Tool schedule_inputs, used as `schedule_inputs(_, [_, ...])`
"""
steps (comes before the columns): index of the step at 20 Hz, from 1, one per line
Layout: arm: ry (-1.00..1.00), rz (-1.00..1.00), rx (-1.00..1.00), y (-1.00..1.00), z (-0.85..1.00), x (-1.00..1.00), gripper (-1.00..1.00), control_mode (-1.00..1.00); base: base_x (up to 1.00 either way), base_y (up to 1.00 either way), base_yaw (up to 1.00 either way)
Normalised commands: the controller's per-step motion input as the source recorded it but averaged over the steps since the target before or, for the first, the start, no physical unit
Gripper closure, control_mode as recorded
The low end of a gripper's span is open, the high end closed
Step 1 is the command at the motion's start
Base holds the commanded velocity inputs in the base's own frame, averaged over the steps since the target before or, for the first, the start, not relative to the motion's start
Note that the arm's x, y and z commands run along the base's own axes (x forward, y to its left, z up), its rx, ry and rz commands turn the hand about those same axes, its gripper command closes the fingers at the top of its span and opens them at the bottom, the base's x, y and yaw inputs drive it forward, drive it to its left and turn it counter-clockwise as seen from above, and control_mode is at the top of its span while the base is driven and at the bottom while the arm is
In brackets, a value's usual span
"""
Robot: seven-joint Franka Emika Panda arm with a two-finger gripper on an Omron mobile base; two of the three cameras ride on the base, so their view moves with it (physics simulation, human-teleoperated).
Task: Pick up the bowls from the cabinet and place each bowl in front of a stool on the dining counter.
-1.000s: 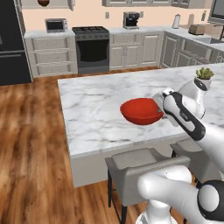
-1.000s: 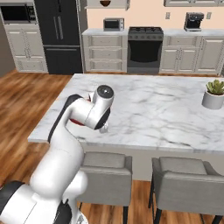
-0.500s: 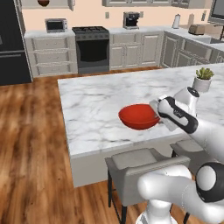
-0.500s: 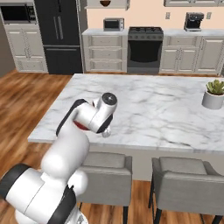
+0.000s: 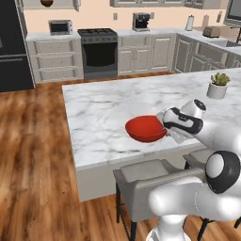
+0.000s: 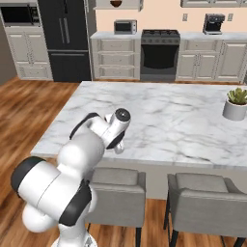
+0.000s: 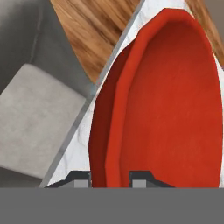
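While the red bowl [image 5: 145, 129] hangs low over the near edge of the dining counter [image 5: 108, 110], the claw [image 7: 109, 178] is clamped on its rim — in the hand view one dark tip sits outside the wall and the other inside, with the red rim pinched between them. From that grip the bowl spreads straight ahead of the claw, its open side tilted toward the hand camera, so the mouth does not look level yet. In the left base view it sits to the left of the wrist, above the marble just inside the edge; whether its base already touches the slab I cannot tell.

The relation that matters for the coming move is bowl to stool [image 5: 153, 181]: the grey seat lies below and a little nearer the robot than the bowl, across the counter edge, and the hand view shows the same cushion [image 7: 37, 113] just beside the marble lip. My judgement is that the spot is about right and what remains is to level the bowl, set it down and let go.

Counts: one red bowl in hand; a second, darker bowl [image 6: 116, 3] up in the cabinet [image 6: 118, 5] on the far wall; two stools in the right base view, the second [image 6: 205, 200] beside the first.
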Motion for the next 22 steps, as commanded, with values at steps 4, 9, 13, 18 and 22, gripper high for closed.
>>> schedule_inputs(4, [0.07, 0.01, 0.00, 0.00, -0.32, 0.38, 1.00, -1.00, 0.00, 0.00, 0.00])
schedule_inputs(9, [0.09, 0.01, 0.00, -0.01, -0.27, 0.38, 1.00, -1.00, 0.00, 0.00, 0.00])
schedule_inputs(13, [0.05, 0.01, 0.00, -0.04, -0.22, 0.39, 1.00, -1.00, 0.00, 0.00, 0.00])
schedule_inputs(18, [0.00, 0.02, 0.00, -0.08, -0.23, 0.28, 1.00, -1.00, 0.00, 0.00, 0.00])
schedule_inputs(22, [0.00, 0.01, 0.00, -0.03, -0.32, 0.15, 1.00, -1.00, 0.00, 0.00, 0.00])
